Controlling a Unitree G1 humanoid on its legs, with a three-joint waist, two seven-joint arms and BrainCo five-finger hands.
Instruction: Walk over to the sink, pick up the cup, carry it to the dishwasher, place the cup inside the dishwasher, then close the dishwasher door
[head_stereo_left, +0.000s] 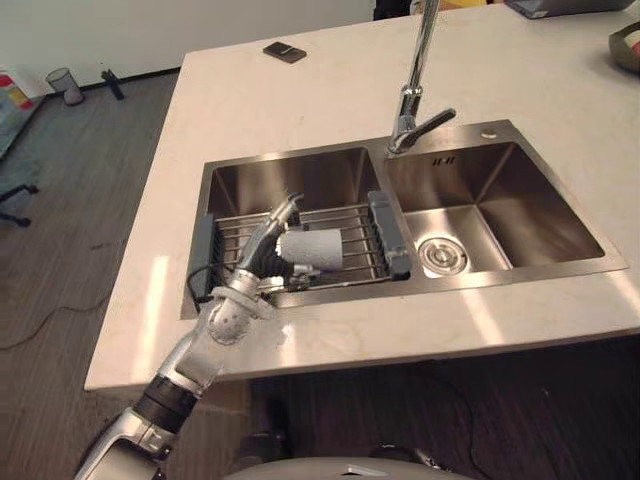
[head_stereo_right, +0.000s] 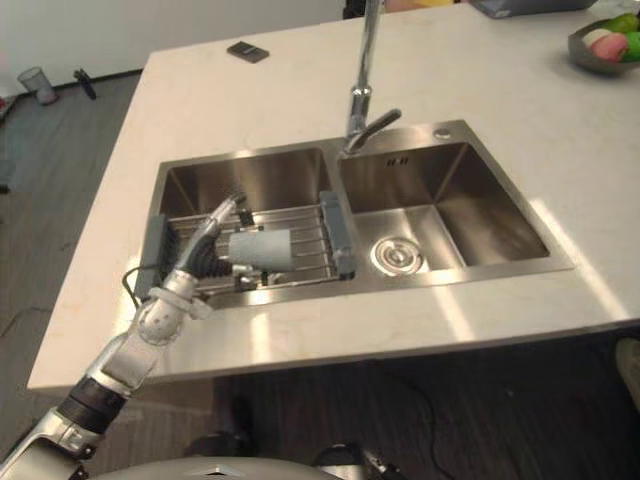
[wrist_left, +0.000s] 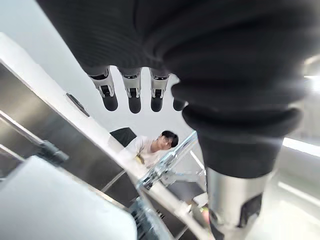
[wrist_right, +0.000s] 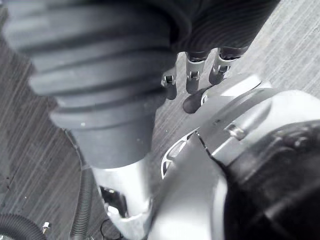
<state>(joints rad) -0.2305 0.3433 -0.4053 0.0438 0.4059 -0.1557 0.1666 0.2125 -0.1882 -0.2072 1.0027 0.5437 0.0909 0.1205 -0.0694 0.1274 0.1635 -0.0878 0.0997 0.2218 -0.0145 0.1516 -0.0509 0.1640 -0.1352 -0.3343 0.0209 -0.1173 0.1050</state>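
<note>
Cup (head_stereo_left: 312, 250): on its side on the rack (head_stereo_left: 352, 225), left basin of the sink (head_stereo_left: 520, 195).
Left hand (head_stereo_left: 272, 240): fingers straight, holding nothing, cup at its 3 o'clock.
Right hand (wrist_right: 192, 80): relaxed, idle.
Risk: a nudge may roll the cup away toward 3 o'clock.

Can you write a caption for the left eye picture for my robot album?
The robot's left hand, fingers open, reaches over the cup lying on its side on the rack in the sink.

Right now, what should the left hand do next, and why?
Probably curl the left hand round the cup: its fingers are straight beside the cup, which lies on its side on the rack, not yet gripped.
</note>
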